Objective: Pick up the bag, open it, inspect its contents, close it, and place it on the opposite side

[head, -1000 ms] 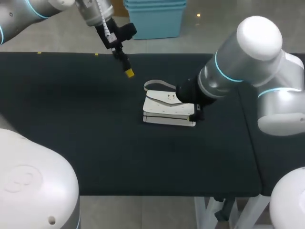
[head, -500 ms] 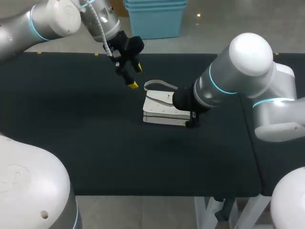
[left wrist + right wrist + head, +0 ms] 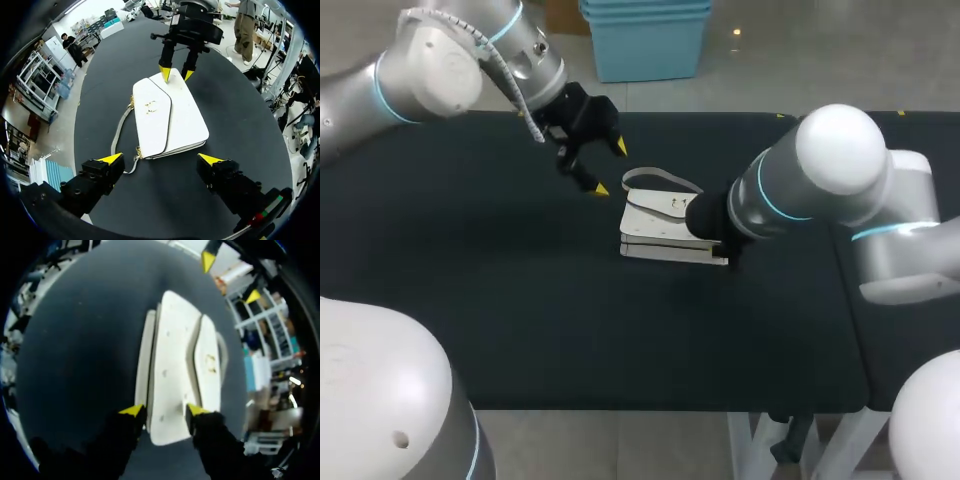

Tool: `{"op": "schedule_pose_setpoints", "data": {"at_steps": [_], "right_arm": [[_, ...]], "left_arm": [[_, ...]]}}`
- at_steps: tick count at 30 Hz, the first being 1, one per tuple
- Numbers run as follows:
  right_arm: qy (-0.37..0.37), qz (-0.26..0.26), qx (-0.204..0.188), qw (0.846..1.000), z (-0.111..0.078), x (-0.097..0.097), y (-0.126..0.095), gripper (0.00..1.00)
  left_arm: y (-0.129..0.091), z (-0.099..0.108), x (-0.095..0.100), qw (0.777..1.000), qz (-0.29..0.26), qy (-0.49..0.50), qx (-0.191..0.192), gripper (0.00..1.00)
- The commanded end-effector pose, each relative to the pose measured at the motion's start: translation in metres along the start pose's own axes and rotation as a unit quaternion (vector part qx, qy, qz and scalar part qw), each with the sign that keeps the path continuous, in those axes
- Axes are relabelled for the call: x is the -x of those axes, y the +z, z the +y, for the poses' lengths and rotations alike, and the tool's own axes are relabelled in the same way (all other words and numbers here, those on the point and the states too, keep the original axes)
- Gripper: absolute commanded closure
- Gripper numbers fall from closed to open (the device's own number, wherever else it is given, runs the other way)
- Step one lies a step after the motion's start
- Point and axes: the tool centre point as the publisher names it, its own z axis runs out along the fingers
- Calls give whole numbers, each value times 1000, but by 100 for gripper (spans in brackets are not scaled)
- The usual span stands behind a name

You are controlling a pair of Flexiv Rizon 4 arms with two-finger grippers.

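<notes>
I work over a dark, almost black counter (image 3: 520, 330) with a dull, even top that runs the full width of the head view. Its near edge is straight. Pale legs (image 3: 748, 445) show below the near right corner.

Count on inspection, item by item. One table (image 3: 520, 320), dark-topped. One bag (image 3: 665, 238), white. One strap (image 3: 118, 134), fixed to the bag. One flap (image 3: 152, 125) on the bag, bearing one metal clasp (image 3: 150, 106). Two arms: one left arm (image 3: 430, 60) and one right arm (image 3: 830, 160). Two grippers: one left gripper (image 3: 160, 160) and one right gripper (image 3: 165, 411).
</notes>
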Motion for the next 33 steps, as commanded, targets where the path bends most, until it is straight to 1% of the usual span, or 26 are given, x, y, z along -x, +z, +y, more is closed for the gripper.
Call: {"op": "schedule_pose_setpoints", "data": {"at_steps": [1,5,6,10,17,19,20,22,23,26,28,30,32,33], "right_arm": [[-1,-13,-4,1000,1,-2,5,58],[-1,-18,-15,1000,-1,0,6,58],[-1,-19,-17,1000,-2,0,6,58],[2,-27,-22,999,-3,-1,4,59],[-3,-44,-37,998,-2,-2,0,66],[-5,-47,-38,998,-1,-2,0,72],[-5,-48,-39,998,0,-2,1,77],[-6,-51,-39,998,0,-3,1,96],[-6,-52,-39,998,1,-4,1,100],[-6,-56,-40,998,2,-6,2,100],[-5,-59,-41,997,2,-7,2,100],[-1,-63,-42,997,2,-8,2,100],[3,-65,-56,996,2,-10,2,100],[3,-65,-56,996,2,-10,2,100]], "left_arm": [[10,5,-1,1000,-8,17,-8,0],[17,2,-3,1000,-1,27,0,0],[18,1,-2,1000,-1,28,6,0],[22,0,-2,999,7,37,9,0],[29,-3,0,998,17,54,11,0],[31,-4,0,998,18,60,9,0],[32,-5,0,997,18,69,7,0],[35,-6,-1,997,14,82,3,0],[36,-6,-2,996,12,93,-2,0],[40,-7,-3,993,-3,115,-22,0],[41,-8,-3,992,-13,120,-45,0],[41,-8,-3,992,-13,120,-45,0],[41,-8,-3,992,-13,120,-45,0],[41,-8,-3,992,-13,120,-45,0]]}}
